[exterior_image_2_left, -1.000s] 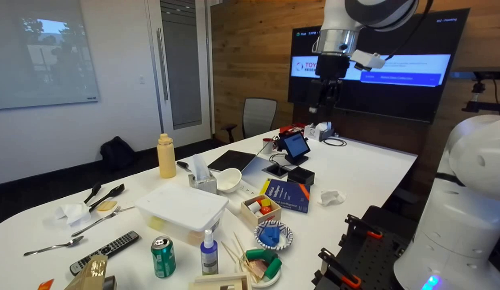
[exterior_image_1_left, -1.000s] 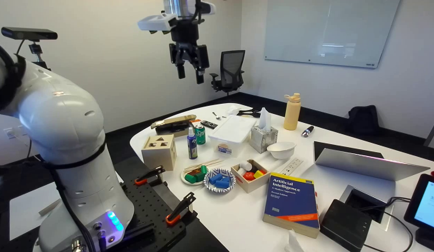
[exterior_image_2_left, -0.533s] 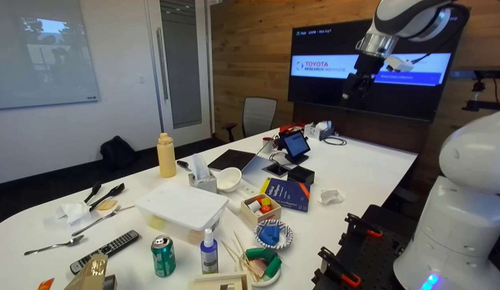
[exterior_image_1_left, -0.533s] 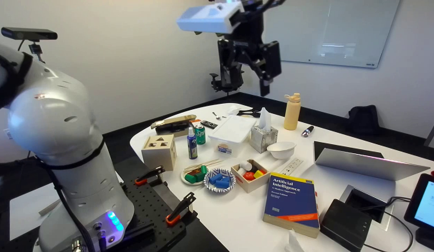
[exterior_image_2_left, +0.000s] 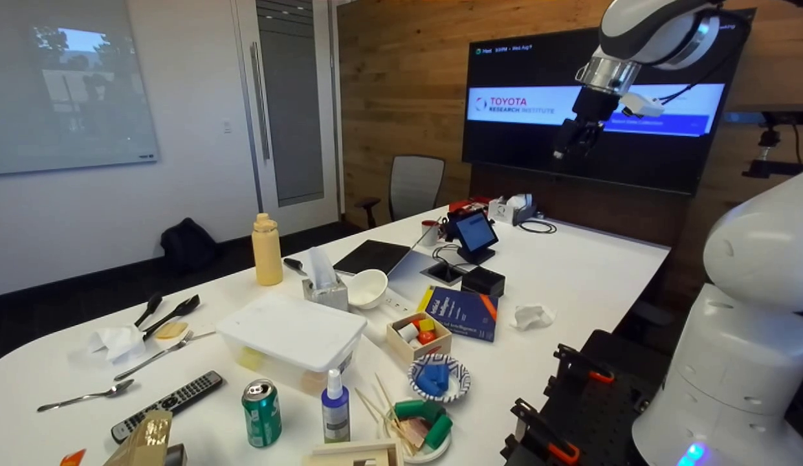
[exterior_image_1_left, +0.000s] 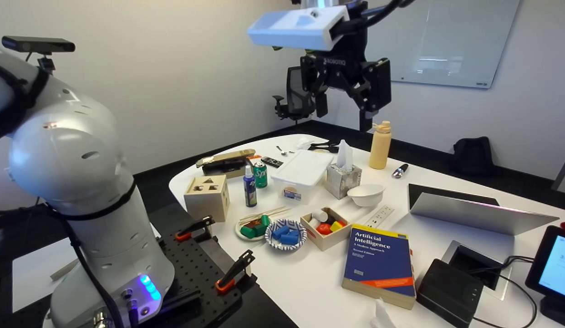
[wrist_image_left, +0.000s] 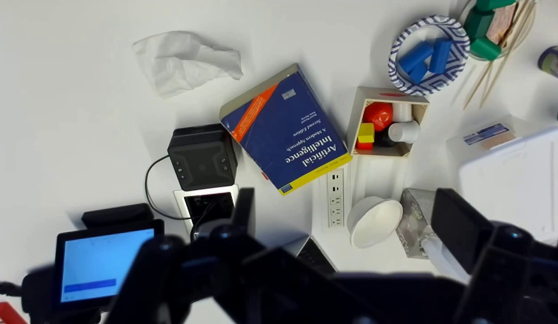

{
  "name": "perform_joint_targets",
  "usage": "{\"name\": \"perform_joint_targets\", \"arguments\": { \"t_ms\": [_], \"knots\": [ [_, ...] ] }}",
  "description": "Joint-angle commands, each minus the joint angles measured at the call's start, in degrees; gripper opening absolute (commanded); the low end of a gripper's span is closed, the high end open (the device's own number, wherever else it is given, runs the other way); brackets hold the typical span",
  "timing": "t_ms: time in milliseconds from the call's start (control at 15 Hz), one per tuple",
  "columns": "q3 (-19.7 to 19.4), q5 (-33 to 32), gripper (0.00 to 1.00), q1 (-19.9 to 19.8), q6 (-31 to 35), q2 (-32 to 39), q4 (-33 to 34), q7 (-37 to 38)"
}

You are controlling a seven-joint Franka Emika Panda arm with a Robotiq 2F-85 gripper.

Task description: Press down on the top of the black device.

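Note:
The black device is a matte boxy unit lying on the white table, right beside the blue book. It also shows in an exterior view. In the wrist view the black device is at the left of centre, its top facing the camera, with a cable leaving its side. My gripper is high above the table, pointing down, open and empty, and well apart from the device. In the wrist view the gripper has its fingers wide apart over the white bowl and power strip.
A dark-framed screen and a cable opening lie close to the device. A grey laptop stands behind. A tissue box, a tall yellow bottle and a wooden box of blocks are nearby. A crumpled tissue lies near the book.
My gripper has swung across, to the right in both exterior views, and appears larger in one of them. It moves only slightly in the last half second. The device has not moved.

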Motion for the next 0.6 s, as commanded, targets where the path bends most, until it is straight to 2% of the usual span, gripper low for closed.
{"name": "perform_joint_targets", "arguments": {
  "t_ms": [0, 133, 333, 533],
  "knots": [
    [-1.98, 2.78, 1.00, 1.18, 3.87, 5.38, 1.75, -3.89],
    [-4.95, 5.36, 1.00, 3.85, 10.67, 12.46, 3.90, -6.74],
    [-12.33, 9.75, 1.00, 12.16, 19.09, 22.11, 7.71, -12.06],
    [-19.71, 19.11, 1.00, 20.50, 23.25, 32.83, 12.58, -20.32]
  ]
}}
